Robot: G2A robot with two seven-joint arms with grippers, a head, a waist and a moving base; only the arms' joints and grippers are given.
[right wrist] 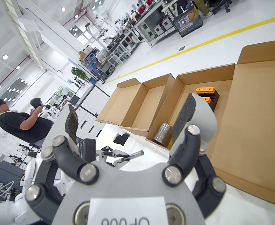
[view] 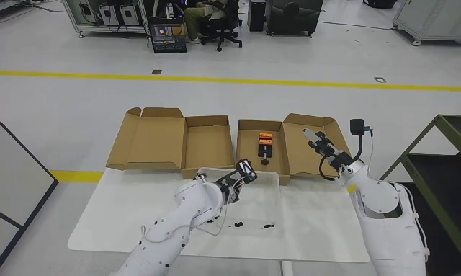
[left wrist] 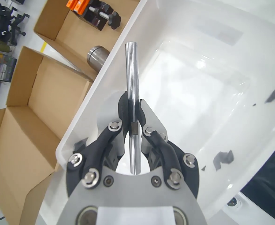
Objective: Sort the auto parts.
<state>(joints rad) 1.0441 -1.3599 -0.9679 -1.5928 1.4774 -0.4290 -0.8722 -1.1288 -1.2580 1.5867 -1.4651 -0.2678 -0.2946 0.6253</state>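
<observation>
Rod (left wrist: 132, 76): bright chrome silver with faint lengthwise streaks.
Bin (left wrist: 156, 10): translucent milky white. The scraps (left wrist: 223, 159) in it are black.
Vise (left wrist: 90, 10): black body, orange blocks.
Cylinder (left wrist: 96, 57): dull grey metal.
Vise's box (left wrist: 65, 31) and neighbouring box (left wrist: 46, 94): plain brown cardboard.
Counter (view: 317, 233): white.
Left fingers (left wrist: 123, 108): black.
Right fingers (right wrist: 183, 115): dark, finely ribbed pads on pale grey backs.
Floor line (view: 216, 79): yellow.

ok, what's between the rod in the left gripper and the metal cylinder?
Just the clear bin's rim, in the left wrist view: rod over the bin, cylinder beyond it in the cardboard box.
</observation>
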